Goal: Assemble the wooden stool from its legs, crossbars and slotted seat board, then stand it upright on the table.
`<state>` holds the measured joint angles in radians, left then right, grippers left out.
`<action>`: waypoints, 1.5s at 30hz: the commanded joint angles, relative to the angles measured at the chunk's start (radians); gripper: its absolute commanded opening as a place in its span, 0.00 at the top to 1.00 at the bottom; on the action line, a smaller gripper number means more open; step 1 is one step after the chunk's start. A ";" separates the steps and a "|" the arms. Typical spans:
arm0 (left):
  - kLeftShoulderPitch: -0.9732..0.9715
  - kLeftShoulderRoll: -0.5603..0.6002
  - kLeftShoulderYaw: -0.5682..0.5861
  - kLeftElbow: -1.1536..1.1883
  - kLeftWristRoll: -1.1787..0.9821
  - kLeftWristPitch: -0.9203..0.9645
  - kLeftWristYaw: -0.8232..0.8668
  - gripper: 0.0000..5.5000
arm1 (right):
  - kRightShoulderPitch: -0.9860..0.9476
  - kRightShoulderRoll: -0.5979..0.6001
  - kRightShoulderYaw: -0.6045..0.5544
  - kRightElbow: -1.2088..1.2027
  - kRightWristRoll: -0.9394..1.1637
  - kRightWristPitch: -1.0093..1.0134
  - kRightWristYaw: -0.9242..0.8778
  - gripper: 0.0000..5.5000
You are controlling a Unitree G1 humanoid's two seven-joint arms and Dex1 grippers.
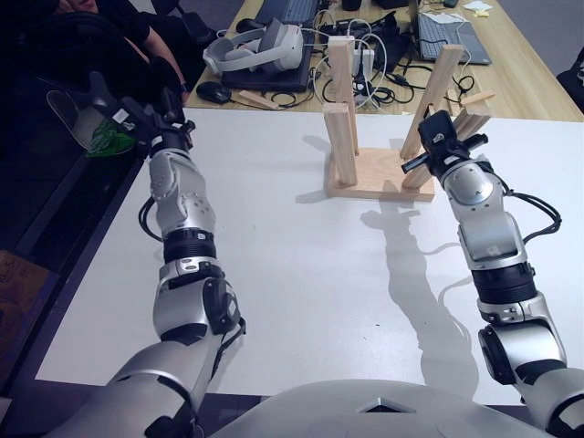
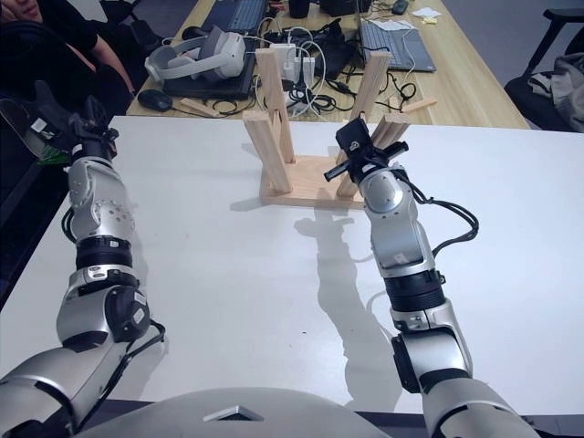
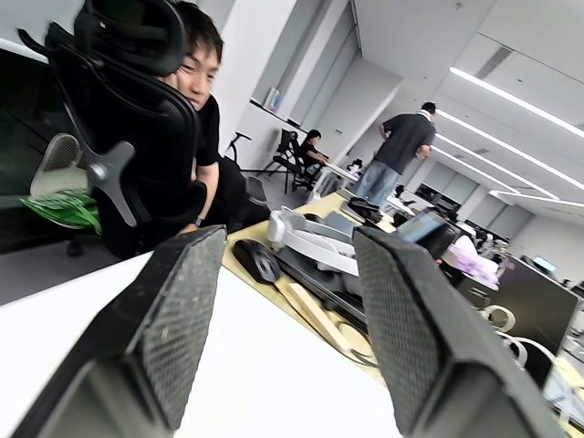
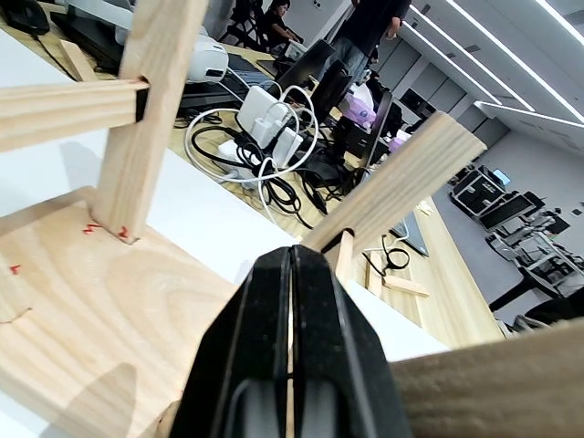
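The stool stands upside down on the white table [image 1: 301, 292], its seat board [image 1: 365, 189] flat on the surface. Legs rise from the board: a near left leg [image 1: 338, 141], a far left leg [image 1: 341, 68] and a leaning far right leg [image 1: 442, 78]. A crossbar [image 4: 55, 108] joins one leg, and the near right leg sticks out at the right. My right gripper [image 1: 427, 146] is shut, with nothing seen between its fingers [image 4: 319, 347], close against the stool's right legs above the board. My left gripper [image 1: 111, 105] is open and empty over the table's far left corner, well away from the stool.
Behind the table stands a wooden desk with a headset [image 1: 256, 46], a mouse [image 1: 213, 91], laptops, tangled cables [image 1: 365, 64] and a loose wood strip [image 1: 259, 100]. A person sits in a black chair [image 3: 128, 137] past the left corner. The near table surface is bare.
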<state>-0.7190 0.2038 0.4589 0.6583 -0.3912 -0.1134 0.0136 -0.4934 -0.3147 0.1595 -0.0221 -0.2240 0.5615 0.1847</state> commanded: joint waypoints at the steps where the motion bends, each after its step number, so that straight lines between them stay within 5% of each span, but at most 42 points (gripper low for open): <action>1: 0.049 -0.057 -0.039 -0.095 0.005 0.056 0.030 0.54 | 0.060 -0.033 -0.026 -0.031 -0.028 0.032 -0.010 1.00; 7: 0.101 -0.083 -0.096 -0.199 0.067 0.110 0.099 0.54 | 0.095 -0.006 -0.096 -0.219 0.099 -0.424 0.006 1.00; 10: 0.142 -0.128 -0.196 -0.286 0.145 0.190 0.135 0.54 | -0.011 0.006 -0.178 -0.266 0.119 -0.441 -0.054 1.00; 13: 0.181 -0.189 -0.319 -0.345 0.214 0.304 0.146 0.57 | -0.223 -0.070 -0.285 -0.127 0.095 -0.395 -0.122 1.00; 17: 0.214 -0.202 -0.427 -0.334 0.243 0.490 0.063 0.67 | -0.279 -0.287 -0.373 0.279 0.035 -0.445 -0.149 1.00; 23: 0.209 -0.192 -0.513 -0.246 0.284 0.623 -0.044 0.84 | -0.248 -0.363 -0.330 0.722 0.005 -0.618 -0.144 1.00; 29: 0.226 -0.190 -0.557 -0.258 0.268 0.764 -0.164 1.00 | -0.276 -0.327 -0.220 1.070 0.014 -0.597 0.138 1.00; 36: 0.234 -0.196 -0.570 -0.238 0.304 0.754 -0.166 1.00 | -0.287 -0.300 -0.179 1.243 0.047 -0.580 0.421 1.00; 45: 0.211 -0.239 -0.564 -0.138 0.330 0.666 -0.123 1.00 | -0.343 -0.225 -0.136 1.289 0.020 -0.584 0.405 1.00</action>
<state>-0.5022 -0.0280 -0.0991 0.4862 -0.0772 0.5454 -0.1126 -0.8051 -0.5594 0.0054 1.2548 -0.1891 -0.0280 0.6016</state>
